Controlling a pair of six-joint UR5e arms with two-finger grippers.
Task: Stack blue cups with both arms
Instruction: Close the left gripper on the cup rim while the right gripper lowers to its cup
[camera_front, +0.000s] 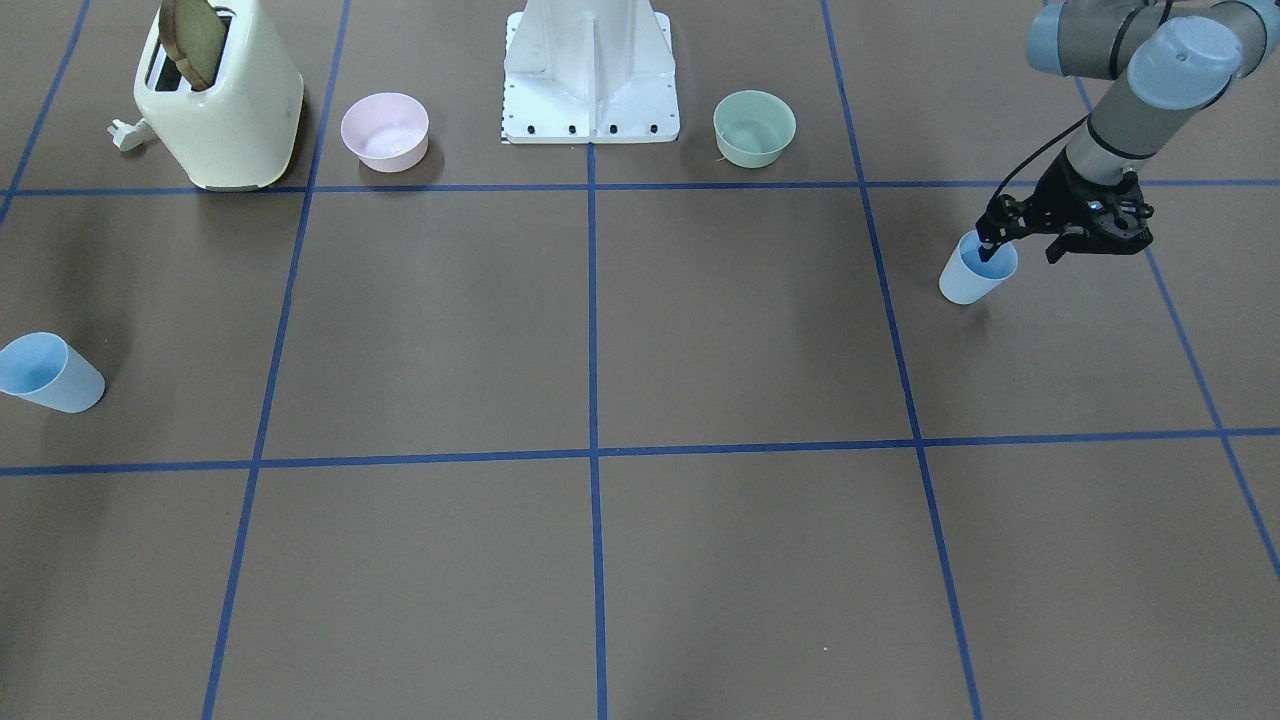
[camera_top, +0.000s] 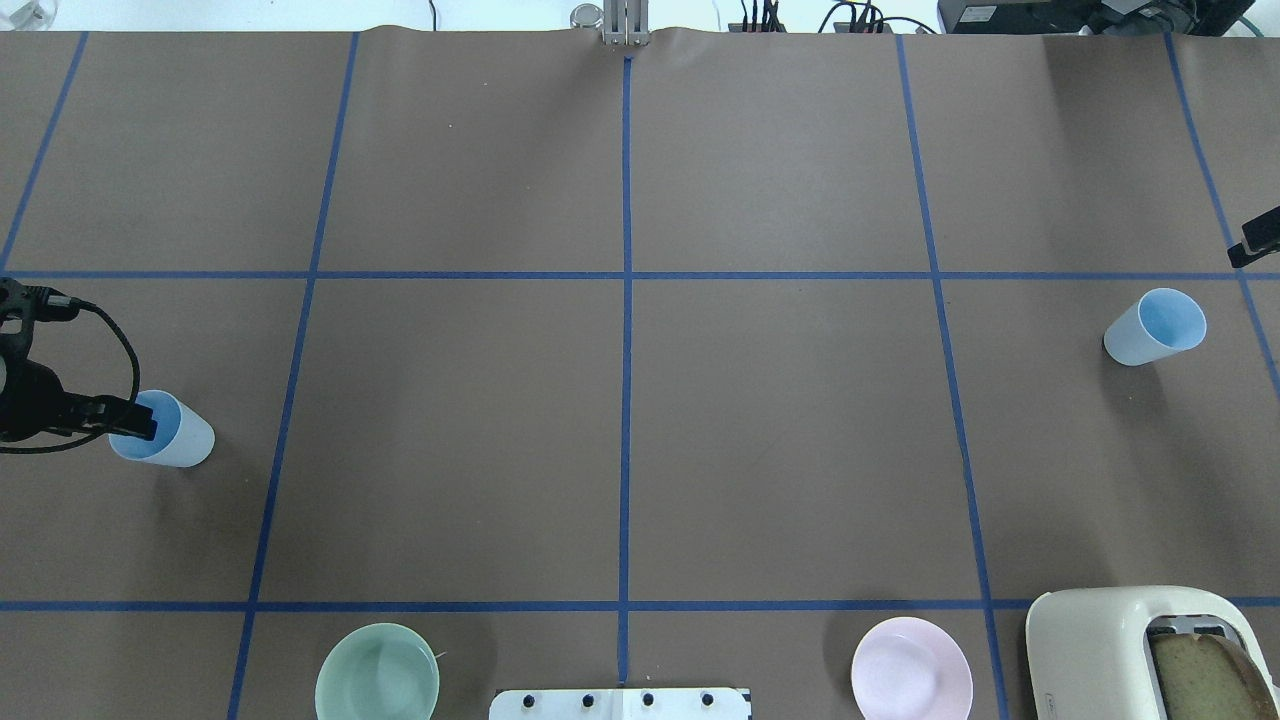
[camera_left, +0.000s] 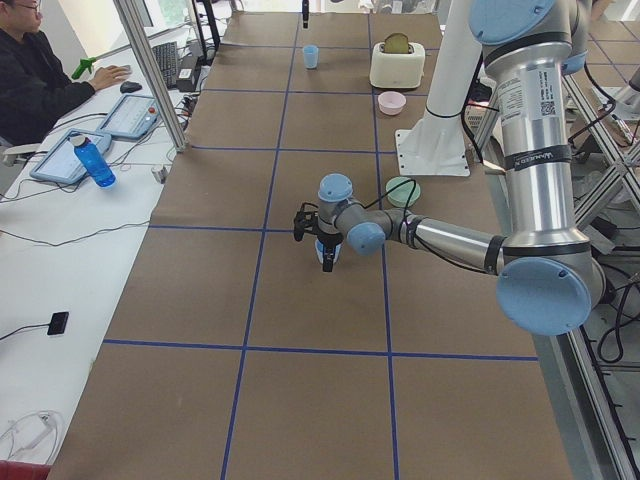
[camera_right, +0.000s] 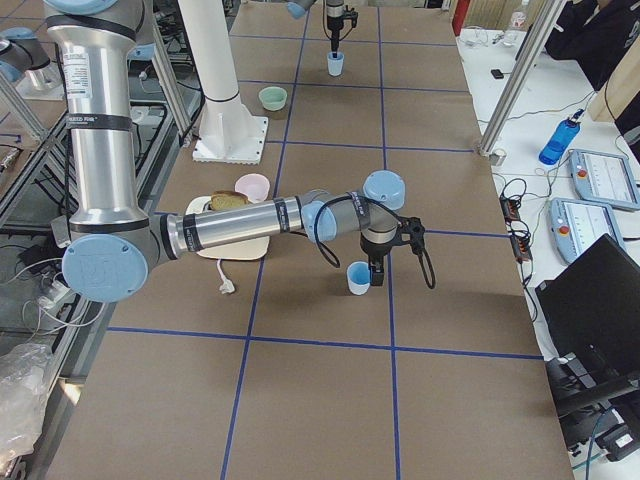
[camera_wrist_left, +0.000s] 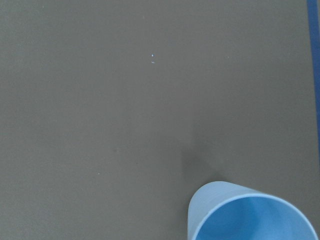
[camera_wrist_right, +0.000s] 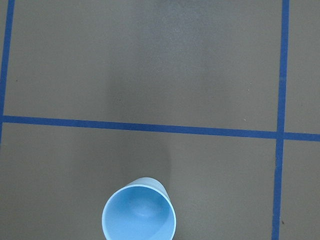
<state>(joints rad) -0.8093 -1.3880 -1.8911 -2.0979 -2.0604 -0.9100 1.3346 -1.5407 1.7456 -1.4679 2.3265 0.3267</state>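
Two light-blue cups stand upright on the brown table. One cup (camera_front: 972, 275) is at my left side; it also shows in the overhead view (camera_top: 172, 432) and the left wrist view (camera_wrist_left: 252, 212). My left gripper (camera_front: 1022, 248) is open at its rim, with one finger (camera_top: 128, 424) dipped inside the cup and the other outside. The other cup (camera_front: 50, 372) stands at my right side, also seen overhead (camera_top: 1155, 325) and in the right wrist view (camera_wrist_right: 139, 210). My right gripper (camera_right: 381, 258) hovers just above and beside it; I cannot tell whether it is open.
A cream toaster (camera_front: 225, 100) with a bread slice, a pink bowl (camera_front: 385, 130) and a mint-green bowl (camera_front: 754, 127) stand near the white pedestal (camera_front: 592, 70). A person sits at a desk (camera_left: 40, 80) beyond the table's far edge.
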